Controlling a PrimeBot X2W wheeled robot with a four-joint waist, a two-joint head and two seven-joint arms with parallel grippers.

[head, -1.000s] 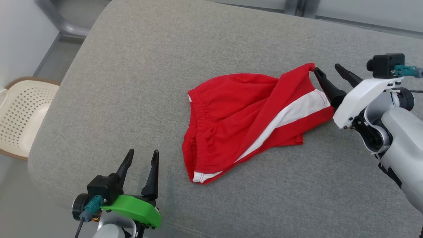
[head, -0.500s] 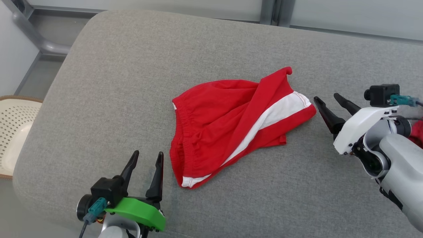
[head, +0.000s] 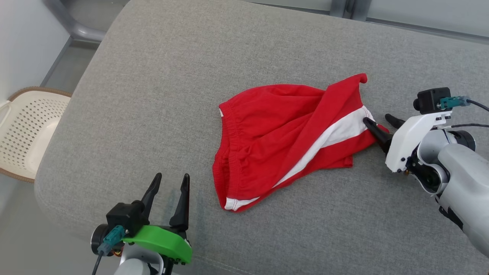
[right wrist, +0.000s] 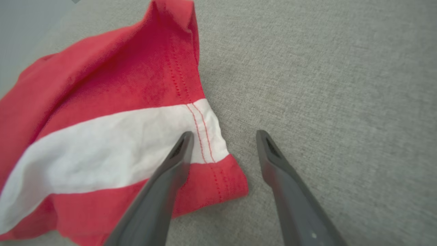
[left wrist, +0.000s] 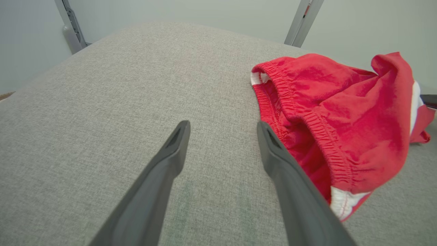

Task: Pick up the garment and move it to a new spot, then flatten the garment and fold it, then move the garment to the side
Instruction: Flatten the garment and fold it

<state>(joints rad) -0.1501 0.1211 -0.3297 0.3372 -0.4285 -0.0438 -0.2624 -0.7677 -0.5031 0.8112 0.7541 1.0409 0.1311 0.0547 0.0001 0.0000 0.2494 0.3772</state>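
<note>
garment point(head: 290, 137): red shorts with a white stripe, crumpled at the middle of the grey cushion point(head: 172, 76). i see a perforated basket point(head: 26, 130) off its left edge and a metal frame point(head: 76, 30) behind. left gripper point(head: 172, 176), jaws apart, waits beside the waistband point(left wrist: 307, 119), plain in its wrist view. right gripper point(head: 376, 118), jaws apart, has one finger over the stitched hem point(right wrist: 205, 130) and the other over bare cushion.

Grey upholstered cushion point(head: 160, 76) lying in a pale, evenly lit room.
A cream perforated basket point(head: 26, 130) with a brown rim is standing on the grey floor point(head: 15, 229) beside the cushion's left edge; a white wall point(head: 23, 34) is rising behind it, and grey metal posts point(head: 344, 7) are standing along the far side.
</note>
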